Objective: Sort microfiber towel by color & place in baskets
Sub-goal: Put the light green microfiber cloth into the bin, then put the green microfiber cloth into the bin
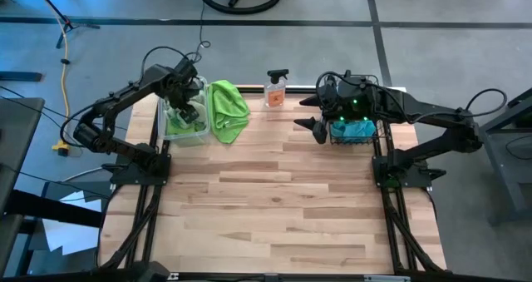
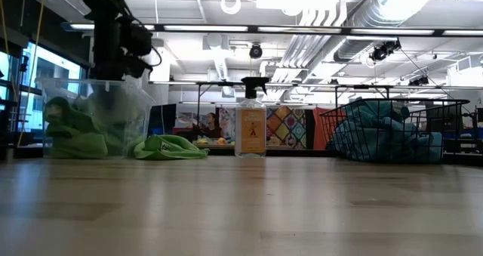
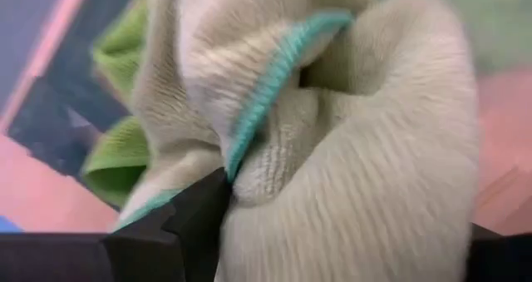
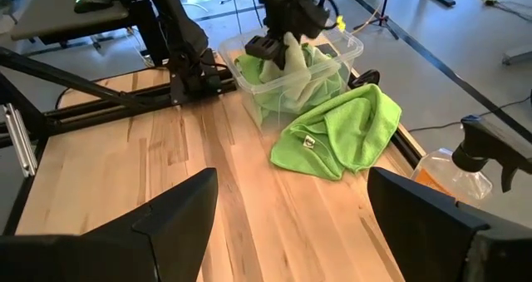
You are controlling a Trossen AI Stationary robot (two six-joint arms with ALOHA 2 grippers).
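We see a light wood-plank table (image 1: 274, 199), w/ most of its top bare. All items sit along the far edge. On the left: clear plastic tub (image 1: 184, 132) holding green cloths. Just beside it, touching or nearly so, a lime green towel (image 1: 227, 109) lies crumpled on the wood. Approx. mid-edge stands a spray bottle (image 1: 276, 89), upright. On the right: black wire basket (image 1: 356, 134) w/ blue towels inside.
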